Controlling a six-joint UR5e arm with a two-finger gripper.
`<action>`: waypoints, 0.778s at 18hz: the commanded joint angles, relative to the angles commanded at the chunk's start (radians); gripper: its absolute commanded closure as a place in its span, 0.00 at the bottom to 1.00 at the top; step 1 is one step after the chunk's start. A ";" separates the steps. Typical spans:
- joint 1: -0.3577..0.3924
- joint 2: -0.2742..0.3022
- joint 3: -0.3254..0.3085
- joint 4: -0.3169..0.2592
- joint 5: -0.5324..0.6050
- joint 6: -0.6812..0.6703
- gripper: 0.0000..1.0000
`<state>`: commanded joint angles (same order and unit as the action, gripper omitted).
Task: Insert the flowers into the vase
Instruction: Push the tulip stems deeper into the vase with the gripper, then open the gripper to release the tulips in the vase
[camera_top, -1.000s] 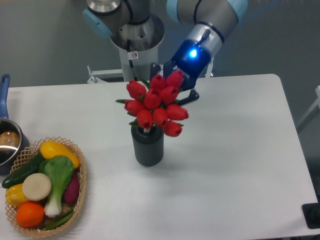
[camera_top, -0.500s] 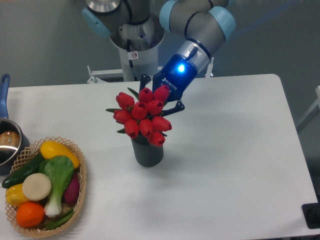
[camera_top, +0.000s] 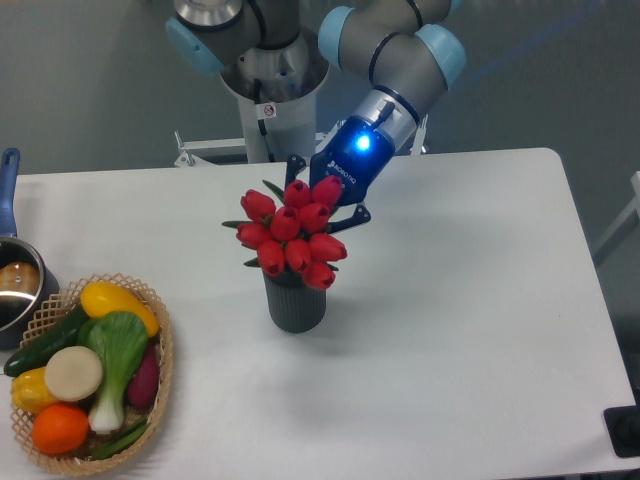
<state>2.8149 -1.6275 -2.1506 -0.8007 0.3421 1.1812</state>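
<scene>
The flowers (camera_top: 291, 233), a bunch of red tulips with green leaves, stand with their stems down in the mouth of the vase (camera_top: 296, 303), a dark grey ribbed cylinder left of the table's middle. The blooms tilt a little and hide the vase's rim. My gripper (camera_top: 324, 192) is right behind the top of the bunch, reaching down from the upper right with its blue light on. Two black fingers (camera_top: 357, 214) show on either side of the blooms. The grip point is hidden by the flowers, which move with the gripper.
A woven basket (camera_top: 163, 378) of vegetables sits at the front left. A metal pot (camera_top: 14, 284) with a blue handle stands at the left edge. The robot base (camera_top: 270, 75) is behind the table's far edge.
The gripper and flowers moved left and down over the vase, and the stems sank into its mouth. In the last half second the bunch shifted slightly right.
</scene>
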 joint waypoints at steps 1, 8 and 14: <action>-0.002 -0.005 -0.002 0.000 0.002 -0.002 0.40; -0.002 -0.009 0.000 0.002 0.060 -0.008 0.00; 0.017 0.000 0.003 0.003 0.141 -0.006 0.00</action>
<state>2.8317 -1.6276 -2.1476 -0.7977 0.4832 1.1750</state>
